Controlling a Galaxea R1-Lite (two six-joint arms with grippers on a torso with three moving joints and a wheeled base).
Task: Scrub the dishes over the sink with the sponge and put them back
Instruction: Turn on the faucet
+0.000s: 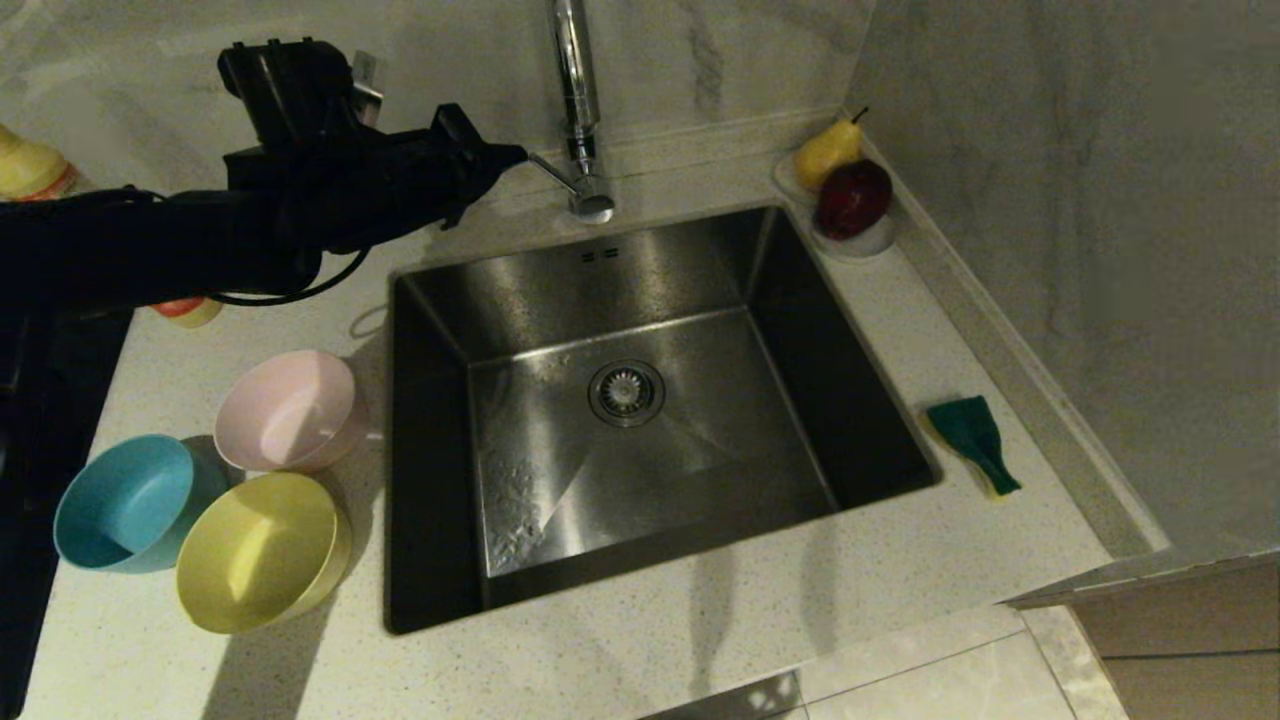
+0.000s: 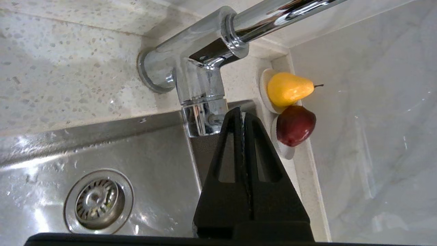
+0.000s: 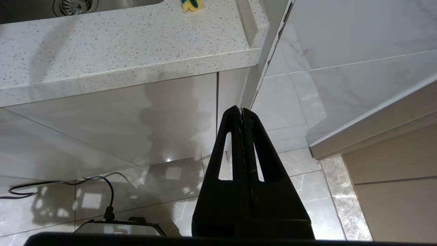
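Both sets of jaws read pressed together, nothing between them. From my seat I see the left gripper raised over the counter behind the sink's back-left corner, tip aimed at the tap lever and very near it; I cannot tell whether it touches. Its wrist view puts the closed fingertips just in front of the chrome faucet base.

Right gripper hangs low, beside the cabinet front and below the counter edge, over the tiled floor. It is not in the head view.

Sink: steel basin, drain strainer at centre, two overflow slots on the back wall.

Dishes sit on the counter left of the basin: pink bowl nearest the sink rim, blue bowl furthest left, yellow bowl nearest me. Yellow sits close against both others.

Sponge lies on the counter right of the sink, green face up, a sliver of yellow showing at its near end.

Back-right corner: a yellow pear and a dark red apple on small white dishes.
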